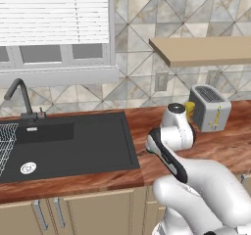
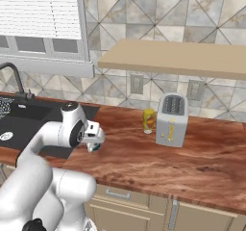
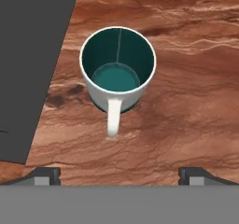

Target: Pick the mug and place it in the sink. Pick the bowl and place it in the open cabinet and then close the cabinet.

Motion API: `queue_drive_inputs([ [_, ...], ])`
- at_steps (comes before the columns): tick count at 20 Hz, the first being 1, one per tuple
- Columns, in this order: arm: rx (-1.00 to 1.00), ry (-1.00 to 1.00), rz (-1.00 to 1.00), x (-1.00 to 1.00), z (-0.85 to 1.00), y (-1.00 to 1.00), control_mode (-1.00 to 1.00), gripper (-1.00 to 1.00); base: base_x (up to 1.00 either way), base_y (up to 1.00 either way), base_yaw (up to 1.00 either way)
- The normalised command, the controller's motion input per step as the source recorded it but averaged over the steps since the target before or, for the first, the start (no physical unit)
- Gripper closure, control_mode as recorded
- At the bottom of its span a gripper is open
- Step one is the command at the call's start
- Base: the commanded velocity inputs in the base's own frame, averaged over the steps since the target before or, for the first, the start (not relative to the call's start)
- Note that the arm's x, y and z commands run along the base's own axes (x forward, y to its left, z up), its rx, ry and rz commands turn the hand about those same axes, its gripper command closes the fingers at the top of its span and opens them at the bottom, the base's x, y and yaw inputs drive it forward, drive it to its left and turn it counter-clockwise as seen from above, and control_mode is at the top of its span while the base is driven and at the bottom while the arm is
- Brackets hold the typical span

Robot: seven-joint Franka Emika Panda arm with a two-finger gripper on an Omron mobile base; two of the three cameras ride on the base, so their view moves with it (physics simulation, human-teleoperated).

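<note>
Gripper (image 3: 119,175) jaws wide apart at frame bottom, holding nothing, above the mug (image 3: 117,69) upright at centre on the counter (image 3: 186,101). Handle points toward gripper; closing off-centre may tip it. Sink (image 3: 32,55) edge at left.

Mug (image 3: 117,73): white outside, teal inside, empty, standing upright on the wooden counter (image 3: 186,101) just beside the sink's right edge, apart from it. Handle white, pointing toward the bottom of the hand view. In the right base view, mostly hidden behind the hand, only a teal sliver (image 2: 95,147) visible.

Sink (image 1: 73,143): large black rectangular basin set into the counter, round silver drain (image 1: 28,168) near its front left, white wire rack (image 1: 6,143) at its left end, dark gooseneck faucet (image 1: 22,99) behind its back rim. Black edge (image 3: 32,64) beside the mug in the hand view.
</note>
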Motion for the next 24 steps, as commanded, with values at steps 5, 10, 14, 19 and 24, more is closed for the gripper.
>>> queue_drive_inputs([
  [5, 0.00, 0.05, 0.00, 0.21, -0.28, 0.00, -1.00, -1.00, 0.00, 0.00, 0.00],
  [10, 0.00, 0.10, 0.00, 0.20, -0.38, 0.01, -1.00, -1.00, 0.00, 0.00, 0.00],
  [14, 0.00, 0.07, 0.00, 0.19, -0.34, 0.00, -1.00, -1.00, 0.00, 0.00, 0.00],
  [19, 0.00, 0.02, 0.00, 0.19, -0.25, 0.00, -1.00, -1.00, 0.00, 0.00, 0.00],
  [24, 0.00, 0.00, 0.00, 0.20, -0.17, 0.00, -1.00, -1.00, 0.00, 0.00, 0.00],
])
